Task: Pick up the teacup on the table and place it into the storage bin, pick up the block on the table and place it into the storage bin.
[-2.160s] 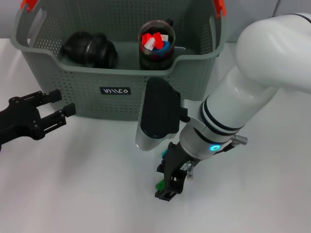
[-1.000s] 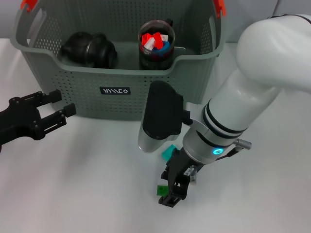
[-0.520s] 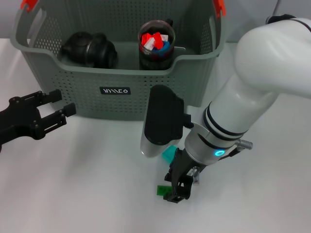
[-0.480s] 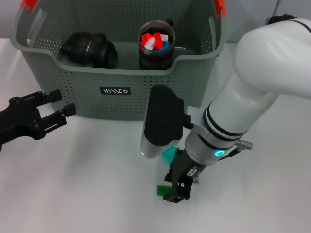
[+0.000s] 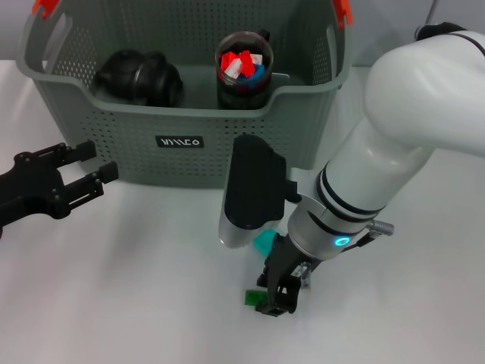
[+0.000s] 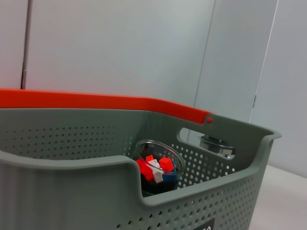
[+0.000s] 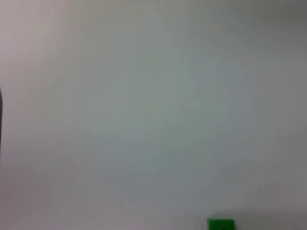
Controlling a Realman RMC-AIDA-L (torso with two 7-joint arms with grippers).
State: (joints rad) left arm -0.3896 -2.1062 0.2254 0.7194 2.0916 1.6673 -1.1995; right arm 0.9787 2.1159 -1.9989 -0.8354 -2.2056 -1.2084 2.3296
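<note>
A small green block lies on the white table in front of the storage bin; it also shows as the green block in the right wrist view. My right gripper is down at the table, right beside this block on its right. A teal block lies just behind it, partly hidden by the wrist. In the bin a black rounded teacup lies on its side. My left gripper hovers open at the left, level with the bin's front.
A glass cup of red, white and blue pieces stands in the bin beside the black teacup; the left wrist view shows the same glass cup inside the bin. Orange-red clips mark the bin's handles.
The right gripper has slid a little nearer to me and to the right, uncovering the teal block. The green block stays on the table. The left arm has not moved.
</note>
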